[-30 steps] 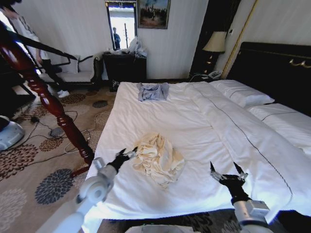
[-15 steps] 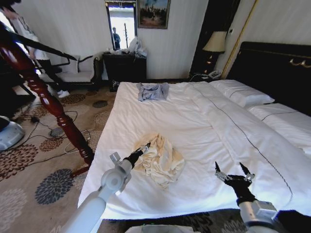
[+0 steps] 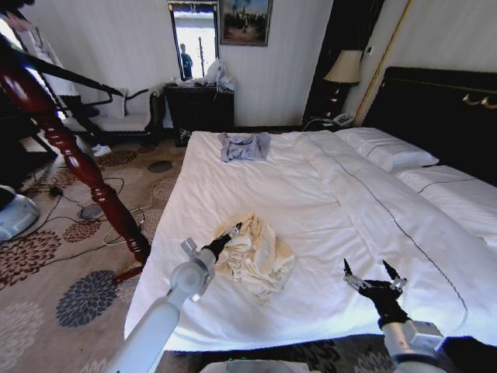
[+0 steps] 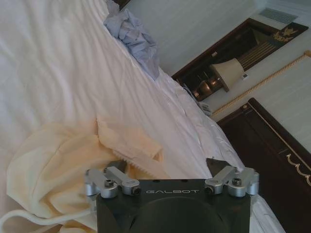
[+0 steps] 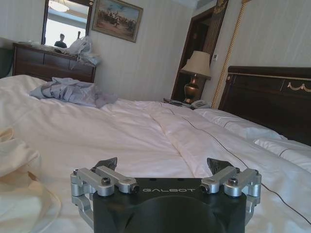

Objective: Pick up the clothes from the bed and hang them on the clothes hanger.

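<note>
The clothes (image 3: 258,256) lie as a crumpled cream heap on the near part of the bed (image 3: 256,183). My left gripper (image 3: 227,235) is open at the heap's left edge, one finger over the cloth. In the left wrist view, the clothes (image 4: 58,155) sit just in front of the left gripper (image 4: 165,167), with a fold between its spread fingers. My right gripper (image 3: 366,273) hovers open over bare sheet to the right of the heap, holding nothing; the right wrist view shows the right gripper (image 5: 163,165) with the clothes (image 5: 14,165) at its edge. The black clothes hanger (image 3: 70,76) crosses the upper left.
A thick reddish wooden post (image 3: 78,167) leans beside the bed's left edge over patterned carpet with cables. A small grey-blue garment (image 3: 245,145) lies at the bed's far end. A dark headboard (image 3: 435,109), white pillows and a lamp (image 3: 344,68) are on the right.
My left gripper has swung in from the bed's left edge onto the heap's left side. The right gripper has shifted slightly right, staying open.
</note>
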Robot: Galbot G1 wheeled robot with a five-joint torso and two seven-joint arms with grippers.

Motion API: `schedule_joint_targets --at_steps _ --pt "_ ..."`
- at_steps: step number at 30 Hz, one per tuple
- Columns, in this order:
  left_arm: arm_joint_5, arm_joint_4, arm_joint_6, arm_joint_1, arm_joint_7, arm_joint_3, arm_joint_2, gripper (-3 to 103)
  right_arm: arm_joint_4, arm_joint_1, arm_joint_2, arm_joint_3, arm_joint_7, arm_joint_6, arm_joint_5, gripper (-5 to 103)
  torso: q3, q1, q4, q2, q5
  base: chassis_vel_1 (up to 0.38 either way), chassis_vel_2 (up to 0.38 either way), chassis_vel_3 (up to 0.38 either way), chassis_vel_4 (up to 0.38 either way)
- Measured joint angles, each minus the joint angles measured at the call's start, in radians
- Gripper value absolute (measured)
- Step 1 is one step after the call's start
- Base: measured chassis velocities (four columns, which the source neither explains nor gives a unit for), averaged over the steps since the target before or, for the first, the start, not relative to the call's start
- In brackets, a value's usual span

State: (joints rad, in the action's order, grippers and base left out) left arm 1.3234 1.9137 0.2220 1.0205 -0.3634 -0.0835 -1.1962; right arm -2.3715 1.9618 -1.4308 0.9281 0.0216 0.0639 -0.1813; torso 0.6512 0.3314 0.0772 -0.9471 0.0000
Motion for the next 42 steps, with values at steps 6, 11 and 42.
schedule_joint_targets --at_steps 6,11,42 --pt "-0.015 -0.014 -0.001 -0.003 -0.003 0.002 -0.013 69 -0.003 -0.001 -0.002 0.0 0.0 0.0 0.002 100 0.0 0.0 0.0 0.0 -0.0001 0.0 0.0 0.0 0.0" --pt "-0.012 -0.026 -0.003 -0.012 -0.009 -0.002 -0.018 53 0.003 -0.005 -0.001 -0.008 0.0 0.002 0.004 100 0.0 0.0 0.0 0.0 0.0 0.0 0.0 0.0 0.0" --pt "-0.06 0.085 0.014 0.025 -0.005 -0.039 0.153 1 0.001 -0.049 0.032 0.007 0.045 0.057 -0.189 100 0.0 0.0 0.0002 0.0 -0.0002 0.0 0.0 0.0 0.0"
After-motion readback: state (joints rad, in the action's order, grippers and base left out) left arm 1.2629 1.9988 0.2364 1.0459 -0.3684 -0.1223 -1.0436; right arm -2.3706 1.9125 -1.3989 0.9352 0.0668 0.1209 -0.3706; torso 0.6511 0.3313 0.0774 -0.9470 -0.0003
